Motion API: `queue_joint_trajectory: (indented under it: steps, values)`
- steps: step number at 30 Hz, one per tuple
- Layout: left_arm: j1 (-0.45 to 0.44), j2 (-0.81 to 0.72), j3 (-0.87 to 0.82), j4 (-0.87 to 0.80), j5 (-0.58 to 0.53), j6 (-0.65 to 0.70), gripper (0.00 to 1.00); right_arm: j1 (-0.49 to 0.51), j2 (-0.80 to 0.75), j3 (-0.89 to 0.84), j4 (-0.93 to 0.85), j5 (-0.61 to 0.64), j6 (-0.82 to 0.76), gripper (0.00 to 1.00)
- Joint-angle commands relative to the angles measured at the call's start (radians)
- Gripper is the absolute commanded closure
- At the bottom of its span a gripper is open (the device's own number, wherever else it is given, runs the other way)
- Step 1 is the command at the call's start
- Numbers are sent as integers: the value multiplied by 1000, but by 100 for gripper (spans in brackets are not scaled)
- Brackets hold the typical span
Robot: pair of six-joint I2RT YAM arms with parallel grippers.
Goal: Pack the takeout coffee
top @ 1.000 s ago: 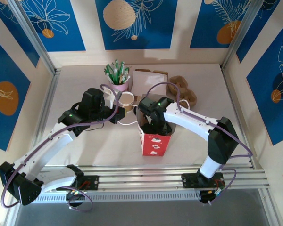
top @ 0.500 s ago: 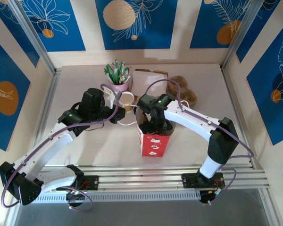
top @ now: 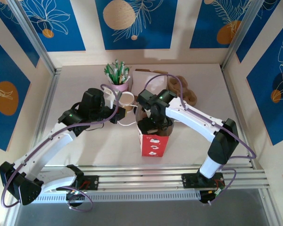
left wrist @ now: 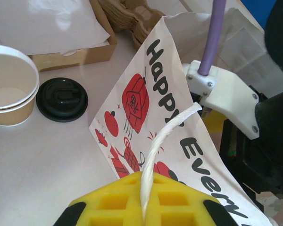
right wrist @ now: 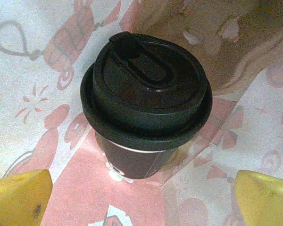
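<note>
Easing up-frame over the bag (top: 154, 143) with right gripper (right wrist: 141, 202) spread wide, leaving coffee (right wrist: 146, 99) standing inside, centre frame; clamping the handle (left wrist: 165, 136) in left gripper (left wrist: 144, 202); next needing a straight withdrawal.

place: robot test booth | cues: aluminium rail (top: 132, 179), blue floral wall panels (top: 132, 23)

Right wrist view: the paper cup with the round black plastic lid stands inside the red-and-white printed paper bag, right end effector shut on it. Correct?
No. The right wrist view shows the right end effector open, yellow fingers clear of the black-lidded paper cup, which does stand inside the printed bag.
</note>
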Motion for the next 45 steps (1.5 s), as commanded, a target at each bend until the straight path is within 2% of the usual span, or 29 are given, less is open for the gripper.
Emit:
queue_joint_trajectory:
  steps: [1, 17, 27, 31, 36, 40, 42, 45]
  values:
    - [12, 10, -1, 7, 24, 19, 100, 10, -38, 56, -55, 14, -14, 1]
    - [12, 17, -1, 8, 26, 19, 100, 23, -39, 289, -178, 68, -46, 1]
    - [12, 20, -2, 10, 32, 21, 100, 31, -48, 551, -248, 74, -83, 1]
    - [12, 13, -2, 10, 20, 25, 100, 34, -68, 637, -246, 56, -87, 1]
    - [12, 6, -4, 13, 3, 28, 100, 31, -132, 645, -184, 57, -89, 1]
    - [12, 2, -6, 20, 3, 26, 84, -4, -199, 592, -114, 64, -83, 1]
    - [12, 0, -8, 26, 4, 21, 75, -44, -239, 542, -71, 28, -76, 1]
    - [12, 0, -5, 31, 5, 16, 68, -108, -292, 453, -21, -37, -68, 1]
